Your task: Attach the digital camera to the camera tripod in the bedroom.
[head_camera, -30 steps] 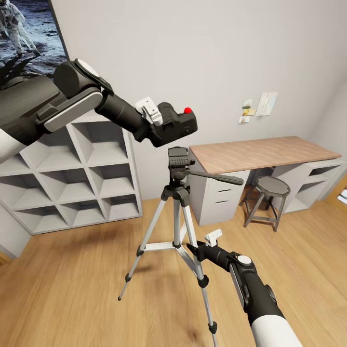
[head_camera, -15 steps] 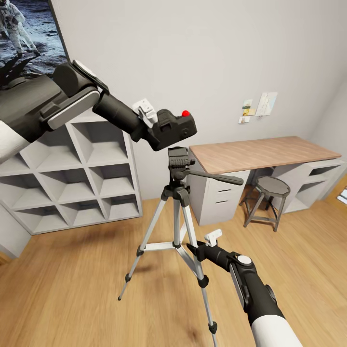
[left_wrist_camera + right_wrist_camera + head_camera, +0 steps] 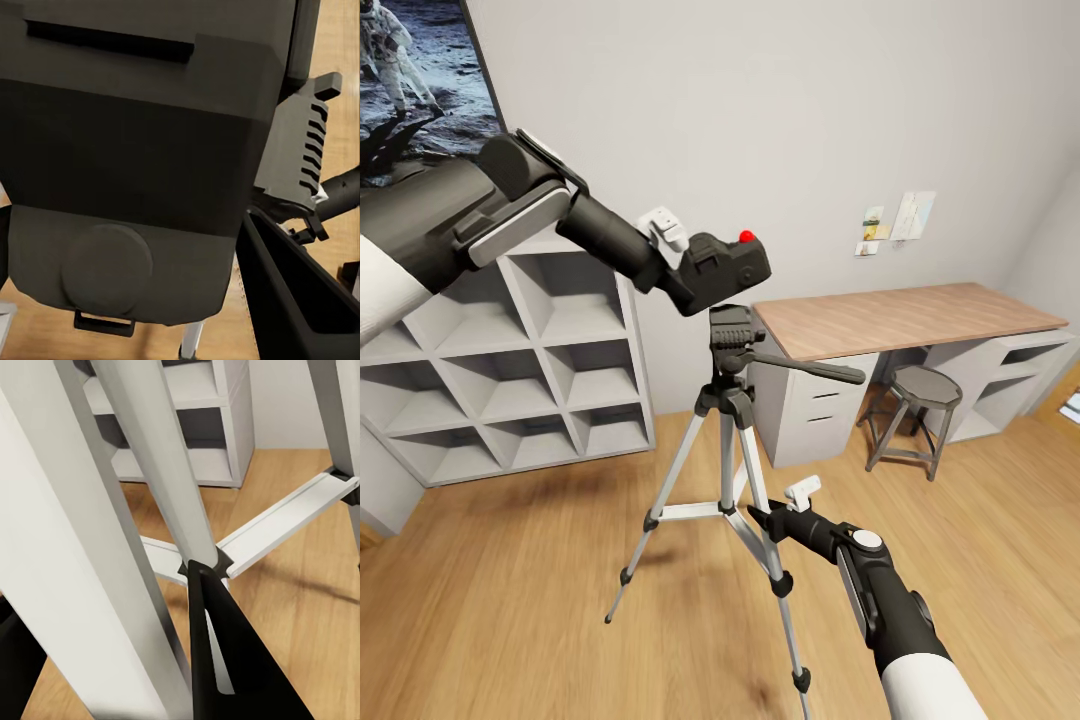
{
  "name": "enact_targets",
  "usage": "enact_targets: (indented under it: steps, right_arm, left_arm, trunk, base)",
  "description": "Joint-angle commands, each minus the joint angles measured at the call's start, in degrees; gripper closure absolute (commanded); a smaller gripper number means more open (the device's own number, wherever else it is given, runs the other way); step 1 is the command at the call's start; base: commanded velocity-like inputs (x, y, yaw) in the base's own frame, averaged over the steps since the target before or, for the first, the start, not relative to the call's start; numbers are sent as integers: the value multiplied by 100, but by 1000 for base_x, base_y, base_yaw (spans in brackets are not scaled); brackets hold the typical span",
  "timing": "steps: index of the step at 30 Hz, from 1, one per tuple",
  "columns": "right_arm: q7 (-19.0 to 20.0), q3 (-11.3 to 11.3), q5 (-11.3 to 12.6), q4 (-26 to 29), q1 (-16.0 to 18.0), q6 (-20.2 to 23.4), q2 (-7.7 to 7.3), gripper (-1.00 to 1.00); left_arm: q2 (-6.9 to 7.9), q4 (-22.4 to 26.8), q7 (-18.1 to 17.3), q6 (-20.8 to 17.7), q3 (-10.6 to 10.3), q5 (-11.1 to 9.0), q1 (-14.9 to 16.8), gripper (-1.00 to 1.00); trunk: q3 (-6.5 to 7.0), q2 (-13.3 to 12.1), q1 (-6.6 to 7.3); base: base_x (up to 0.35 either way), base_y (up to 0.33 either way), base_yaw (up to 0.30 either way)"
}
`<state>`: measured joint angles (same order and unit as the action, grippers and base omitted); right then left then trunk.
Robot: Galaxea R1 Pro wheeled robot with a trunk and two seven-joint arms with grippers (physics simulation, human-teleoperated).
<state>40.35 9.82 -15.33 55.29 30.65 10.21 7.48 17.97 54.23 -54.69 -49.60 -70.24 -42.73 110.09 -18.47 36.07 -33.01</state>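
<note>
Item: my left gripper (image 3: 695,268), clenched on the digital camera (image 3: 728,268), held out high from the left of the head view. The camera is a small black body with a round red button on top; it hangs just above the black pan head of the camera tripod (image 3: 732,400), near it, and whether the two touch I cannot tell. In my left wrist view the camera's dark upper side sits close, a round boss low on it, the ribbed pan head plate beside it.

Item: tripod, upright on the floor (image 3: 510,600). Three silver legs, black joints and feet, silver braces meeting at a black centre hub, long black handle pointing right toward the desk.

Item: my right gripper (image 3: 760,520), low, at the tripod's near leg. My right wrist view has the silver leg (image 3: 161,465) between the dark fingers (image 3: 225,660), but whether they grasp it I cannot tell.

Item: room. Astronaut moon picture (image 3: 415,70) upper left; grey cube shelving (image 3: 510,380) beneath it; pale grey wall; light wood plank floor; wood-topped desk (image 3: 910,315) with white drawers at right; round grey stool (image 3: 920,400) tucked under it; small papers (image 3: 900,220) pinned above.
</note>
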Motion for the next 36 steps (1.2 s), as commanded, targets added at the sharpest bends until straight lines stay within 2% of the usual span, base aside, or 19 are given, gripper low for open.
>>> enact_targets:
  steps: [1, 7, 9, 10, 24, 36]
  right_arm:
    - [39, 28, -20, 10, 7, 25, 8, 100]
    - [43, 29, -17, 16, 9, 25, 1, 100]
    - [43, 29, -17, 17, 9, 25, 2, 100]
    - [44, 29, -22, 17, 8, 29, 6, 100]
    - [44, 27, -22, 1, 6, 25, 7, 100]
    - [44, 27, -22, -9, 7, 25, 4, 100]
  left_arm:
    - [-29, -34, -17, -15, -17, -28, 12, 100]
    - [-212, -201, -31, -8, -16, 5, 11, 100]
    - [-306, -226, -32, -7, -22, 35, 12, 100]
    - [-441, -164, -50, -6, -61, 80, 12, 100]
    - [-420, -104, -51, -6, -76, 81, 10, 100]
    - [-297, 54, -51, -6, -59, 128, 10, 100]
  trunk:
    - [-9, 8, -2]
    - [-9, 8, -2]
    - [-9, 8, -2]
    - [-9, 8, -2]
    - [-9, 8, -2]
    - [-9, 8, -2]
  base:
    - [0, 0, 0]
    - [0, 0, 0]
    - [0, 0, 0]
    - [0, 0, 0]
    - [0, 0, 0]
    - [0, 0, 0]
